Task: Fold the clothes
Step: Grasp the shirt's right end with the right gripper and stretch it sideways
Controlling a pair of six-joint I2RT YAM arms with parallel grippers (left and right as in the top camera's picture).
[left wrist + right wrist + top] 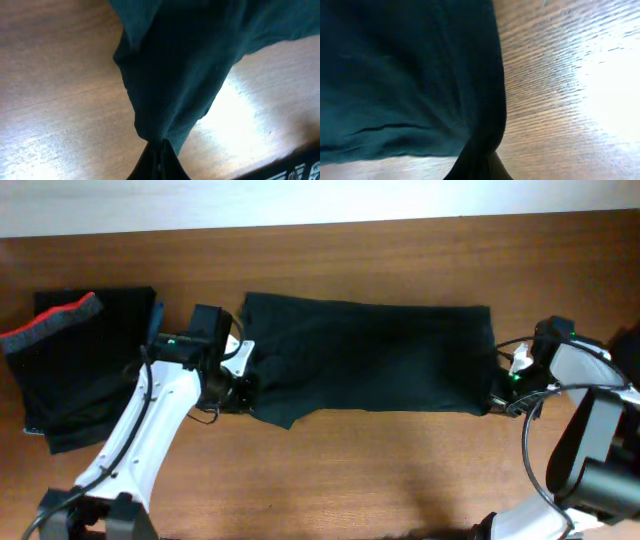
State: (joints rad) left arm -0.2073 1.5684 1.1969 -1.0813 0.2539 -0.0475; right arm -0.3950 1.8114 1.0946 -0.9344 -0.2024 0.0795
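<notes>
A long plain black garment lies stretched flat across the middle of the table. My left gripper is shut on its near left corner; in the left wrist view the fabric bunches down into the pinched fingertips. At the other end, my right gripper is shut on the near right corner, where the cloth gathers into the closed fingers. A folded black garment with a red-and-grey waistband lies at the far left.
The wooden table runs along the front. Cables trail from both arms beside the garment's ends. A dark object sits at the right edge.
</notes>
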